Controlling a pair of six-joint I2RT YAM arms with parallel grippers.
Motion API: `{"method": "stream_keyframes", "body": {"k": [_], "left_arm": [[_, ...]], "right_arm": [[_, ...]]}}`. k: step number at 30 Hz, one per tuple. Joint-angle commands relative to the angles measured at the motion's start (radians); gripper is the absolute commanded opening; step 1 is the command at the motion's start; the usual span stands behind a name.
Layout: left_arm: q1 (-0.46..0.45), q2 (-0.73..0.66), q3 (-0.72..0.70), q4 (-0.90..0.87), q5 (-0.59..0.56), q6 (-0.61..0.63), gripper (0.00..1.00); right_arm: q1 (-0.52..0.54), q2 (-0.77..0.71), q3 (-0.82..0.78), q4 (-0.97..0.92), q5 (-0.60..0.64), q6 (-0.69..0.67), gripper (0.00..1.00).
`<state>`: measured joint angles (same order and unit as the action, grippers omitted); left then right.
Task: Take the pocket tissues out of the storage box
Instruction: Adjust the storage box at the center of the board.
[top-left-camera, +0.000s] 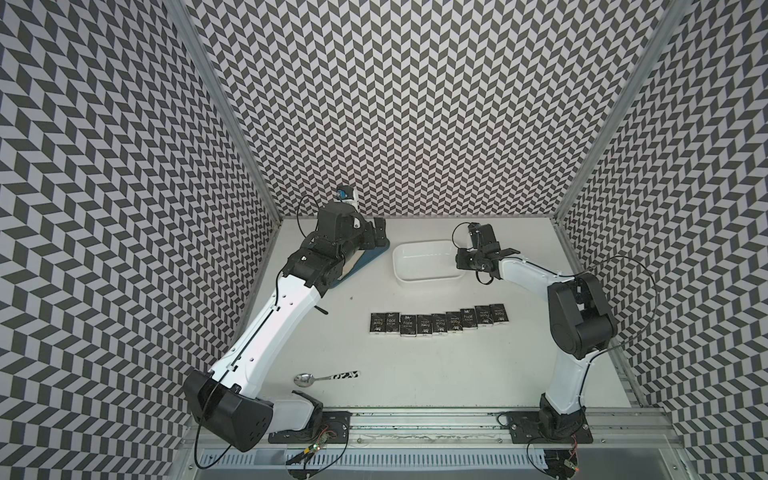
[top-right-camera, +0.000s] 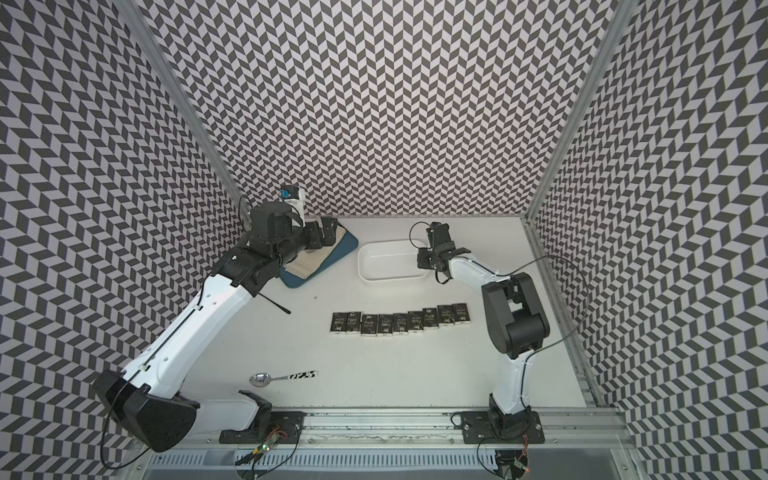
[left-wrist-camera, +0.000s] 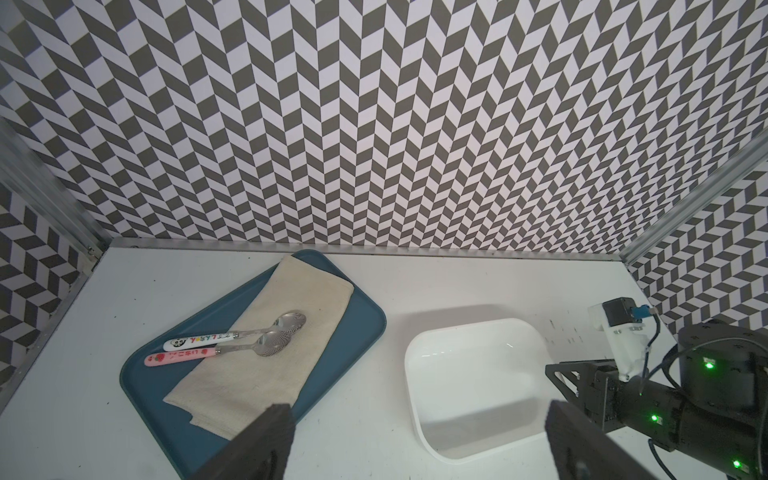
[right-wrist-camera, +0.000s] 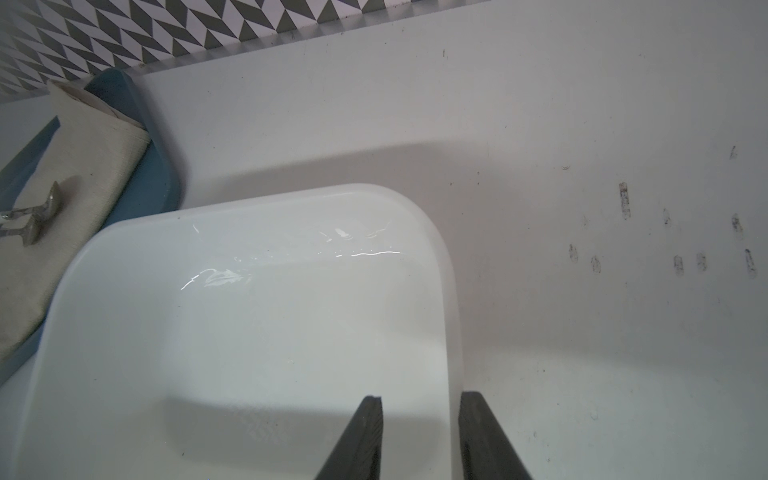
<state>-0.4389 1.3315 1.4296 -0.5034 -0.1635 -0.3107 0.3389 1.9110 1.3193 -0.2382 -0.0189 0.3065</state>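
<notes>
One white table (top-left-camera: 415, 374) carries everything. Straight beneath the right pincer (right-wrist-camera: 420, 397) sits the storage box (top-left-camera: 424, 264), apparently empty; the jaws stand slightly apart astride its side wall, one finger inside, one outside. The left pincer (left-wrist-camera: 417, 409) gapes wide, holding nothing, with the blue tray (left-wrist-camera: 361, 332) just ahead of it. All nine pocket tissues (top-left-camera: 439, 323) lie in a row well behind the right pincer, toward its arm's base, so the task looks finished. Should those jaws pinch the wall and lift, the light box would likely tip or skid into the tray. Only the right wrist view shows that straddle; only the left wrist view shows two whole spoons (left-wrist-camera: 270, 345) on the tray's cloth (left-wrist-camera: 299, 299); only the top views show the tissues
</notes>
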Motion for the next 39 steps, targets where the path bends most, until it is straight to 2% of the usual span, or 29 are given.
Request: {"method": "stream_keyframes", "body": {"k": [1,9,21,27,35,39], "left_arm": [[-0.005,-0.002,0.03,-0.006,-0.01,0.01,0.99],[-0.004,0.002,0.029,-0.001,-0.005,0.007,0.99],[-0.004,-0.002,0.026,-0.003,-0.011,0.012,0.99],[-0.004,-0.006,0.02,-0.002,-0.014,0.013,0.99],[-0.004,-0.008,0.02,-0.002,-0.016,0.016,0.99],[-0.004,-0.014,0.017,0.001,-0.018,0.015,0.99]], "right_arm": [[0.009,0.002,-0.003,-0.009,0.007,0.0,0.37],[0.009,-0.095,0.001,-0.007,0.041,-0.006,0.49],[0.009,-0.021,-0.011,0.001,0.043,-0.013,0.5],[0.009,0.011,-0.027,0.009,0.031,-0.015,0.42],[0.008,0.023,-0.03,0.039,0.08,-0.036,0.17],[-0.001,0.043,0.024,0.038,0.133,-0.094,0.13]]}}
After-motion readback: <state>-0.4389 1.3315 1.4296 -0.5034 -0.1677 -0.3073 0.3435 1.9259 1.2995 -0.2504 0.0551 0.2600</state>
